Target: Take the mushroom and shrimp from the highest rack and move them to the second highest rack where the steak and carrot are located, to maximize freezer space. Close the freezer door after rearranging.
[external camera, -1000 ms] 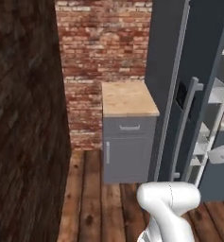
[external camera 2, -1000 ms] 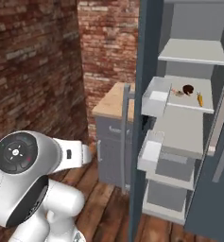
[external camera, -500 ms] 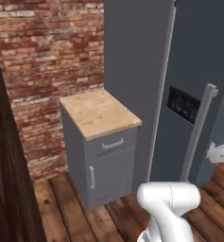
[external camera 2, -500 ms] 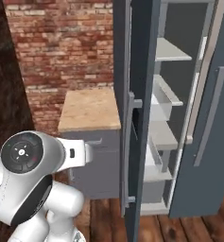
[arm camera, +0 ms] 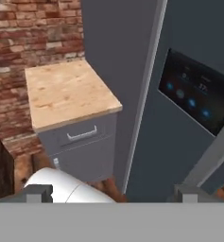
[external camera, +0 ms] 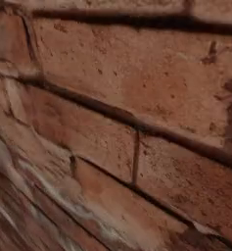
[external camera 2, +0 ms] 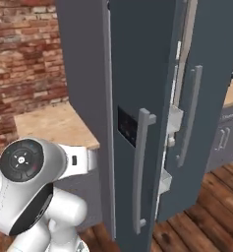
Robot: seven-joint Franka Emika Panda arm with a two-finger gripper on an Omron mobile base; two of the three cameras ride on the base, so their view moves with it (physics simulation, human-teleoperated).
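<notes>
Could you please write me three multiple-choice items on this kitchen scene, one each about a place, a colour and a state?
1. Where does the wood-topped cabinet stand?
A. Between the brick wall and the freezer
B. On the far side of the freezer from the wall
C. In the middle of the floor

2. What colour is the freezer door?
A. White
B. Dark grey
C. Red

3. How does the gripper stand?
A. Shut on a mushroom
B. Shut and empty
C. Open and empty

Answers: 1 A, wall on one side, freezer on the other; 2 B, grey panels in the right base view; 3 C, the fingertips sit far apart with nothing between.
</notes>
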